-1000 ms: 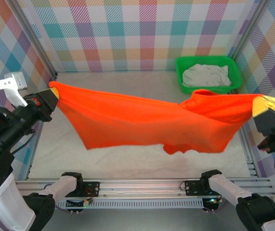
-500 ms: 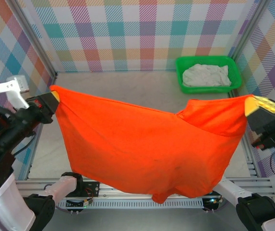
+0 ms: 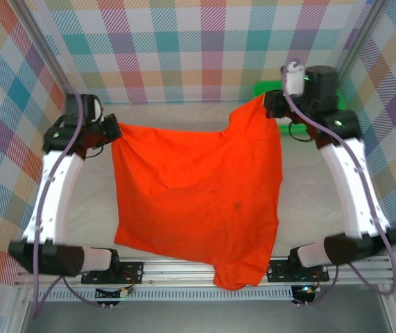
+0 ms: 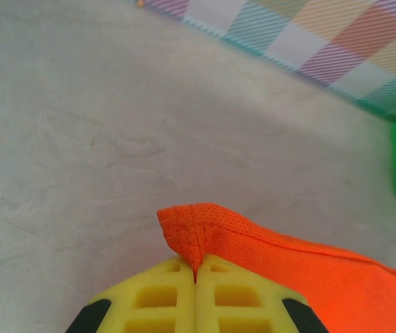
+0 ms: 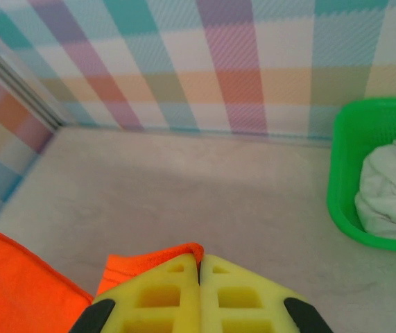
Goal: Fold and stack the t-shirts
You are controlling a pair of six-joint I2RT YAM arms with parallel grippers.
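**Orange shirt blocked the middle of the table**

The orange shirt (image 3: 198,194) covered the centre of the table (image 3: 93,208), pinched at its far corners by the left gripper (image 3: 114,132) and the right gripper (image 3: 270,104), its near edge spilling over the front rail (image 3: 177,269). Bare strips lay open on either side and along the far wall (image 3: 184,62). The green basket (image 5: 343,180), holding a white shirt (image 5: 392,191), filled the far right corner

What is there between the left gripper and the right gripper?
The orange t-shirt stretches from one to the other, as the top view shows. The left gripper and the right gripper are each shut on one corner of it.
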